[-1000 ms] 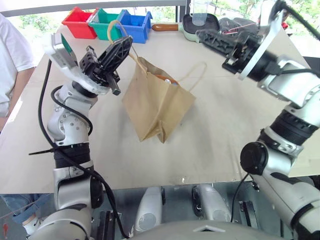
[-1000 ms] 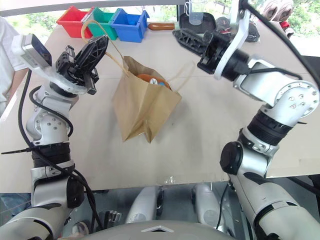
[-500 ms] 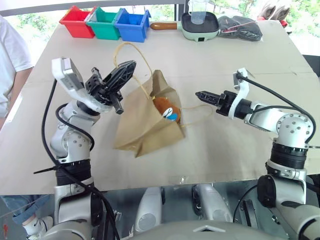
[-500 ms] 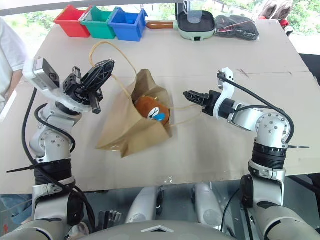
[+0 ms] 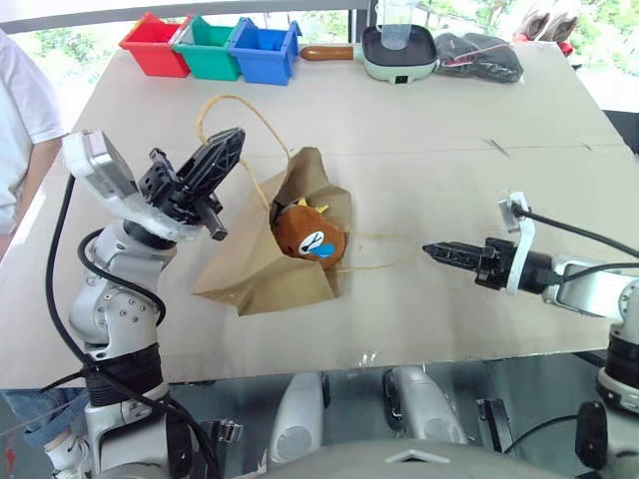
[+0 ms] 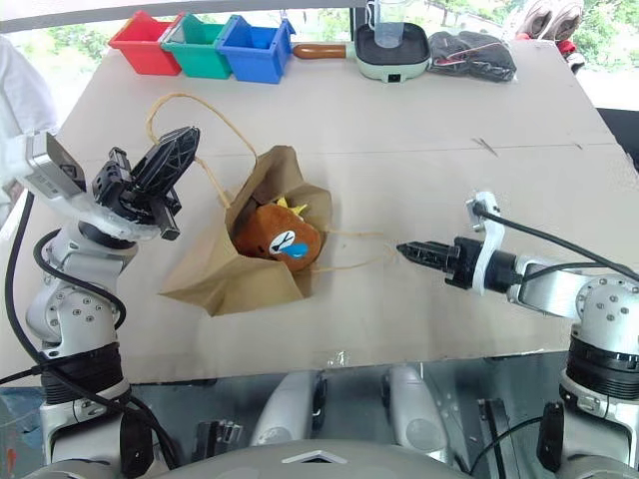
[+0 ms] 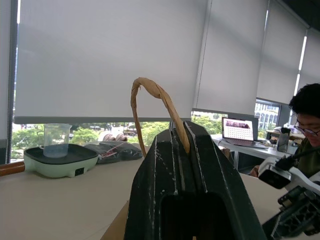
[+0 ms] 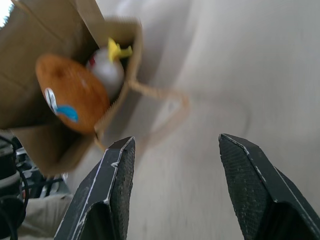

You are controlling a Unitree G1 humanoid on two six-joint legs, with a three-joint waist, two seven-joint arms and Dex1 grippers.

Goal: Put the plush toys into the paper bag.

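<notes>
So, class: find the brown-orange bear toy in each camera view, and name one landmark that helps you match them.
Left eye view: brown-orange bear toy at centre, in the mouth of the paper bag.
Right eye view: left of centre, again in the bag's mouth.
Left wrist view: not in it.
Right wrist view: upper left, beyond the right gripper with its open fingers.
Shared landmark: the bear's blue tear.

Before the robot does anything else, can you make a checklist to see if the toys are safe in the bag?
1. Brown bear toy inside paper bag: ok.
2. White toy inside too: ok.
3. Left gripper pinching bag handle: ok.
4. Right gripper open, holding nothing: ok.
5. Bag standing upright: not ok, it lies tilted on the table.
6. Toys will stay in when lifted: cannot tell.
</notes>
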